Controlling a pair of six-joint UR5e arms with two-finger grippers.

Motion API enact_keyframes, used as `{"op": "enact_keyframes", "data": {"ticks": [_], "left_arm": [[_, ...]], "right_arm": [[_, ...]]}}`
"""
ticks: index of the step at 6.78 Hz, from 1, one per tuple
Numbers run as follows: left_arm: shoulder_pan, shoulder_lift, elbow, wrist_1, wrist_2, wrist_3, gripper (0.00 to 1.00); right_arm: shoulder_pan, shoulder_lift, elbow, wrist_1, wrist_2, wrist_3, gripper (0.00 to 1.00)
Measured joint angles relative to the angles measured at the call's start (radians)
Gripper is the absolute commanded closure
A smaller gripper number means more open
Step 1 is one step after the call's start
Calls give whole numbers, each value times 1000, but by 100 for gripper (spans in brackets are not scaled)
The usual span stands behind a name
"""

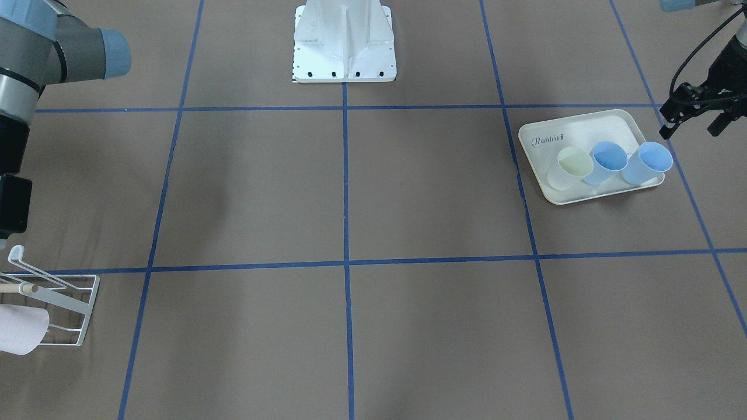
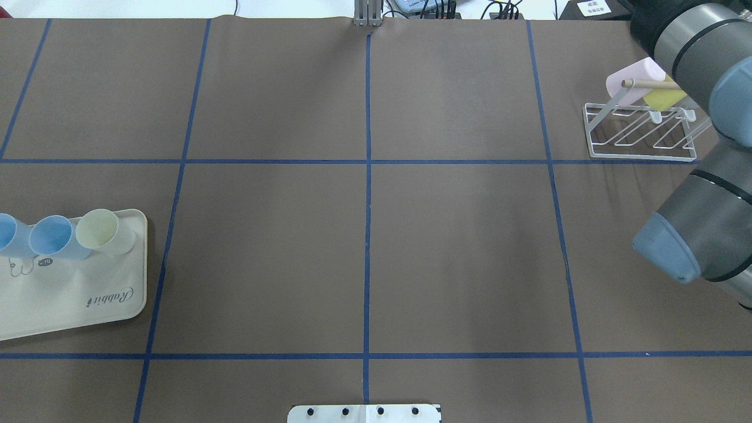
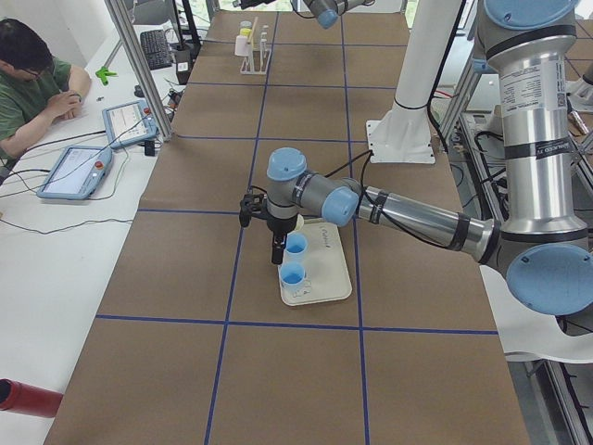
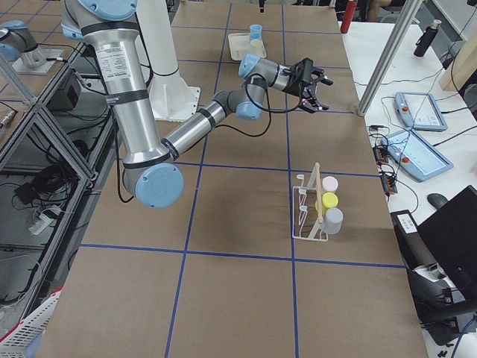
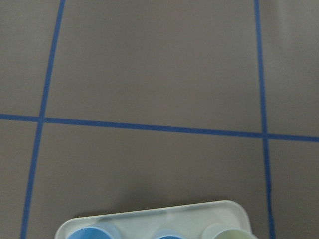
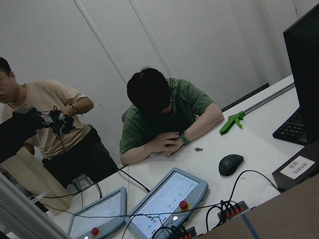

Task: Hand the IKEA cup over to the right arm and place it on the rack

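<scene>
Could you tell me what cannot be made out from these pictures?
Rack: cut by the front-facing view's left edge, with its pink cup; overhead, the right arm hides its grey cup.
Right gripper: small but open in the right side view; cut by the edge in the front-facing and left side views.
Cups in the left wrist view: blurred, cut by the bottom edge.

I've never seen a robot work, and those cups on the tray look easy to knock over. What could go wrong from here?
1. The cups stand tight in a row on the tray. The left pincer, reaching for the end blue cup, might tip the next blue cup.
2. The rack already carries a pink cup, a yellow cup and a grey cup, so another may bump them.
</scene>
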Motion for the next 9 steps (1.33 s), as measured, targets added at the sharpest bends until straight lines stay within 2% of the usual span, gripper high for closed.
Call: {"op": "enact_keyframes", "data": {"ticks": [1,3,5,9], "left_arm": [[-6,11,47,-26,-26,23,0],[-6,21,160,-200,-40,-76,0],[0,19,269,-351,-45,-151,0],[43,30,289,-380,-55,-184,0]], "right_arm": [[-6,19,26,-15,87,84,0],[-16,59,41,-18,204,221,0],[-29,81,43,-15,239,277,0],[-55,87,42,-13,243,286,0]]}}
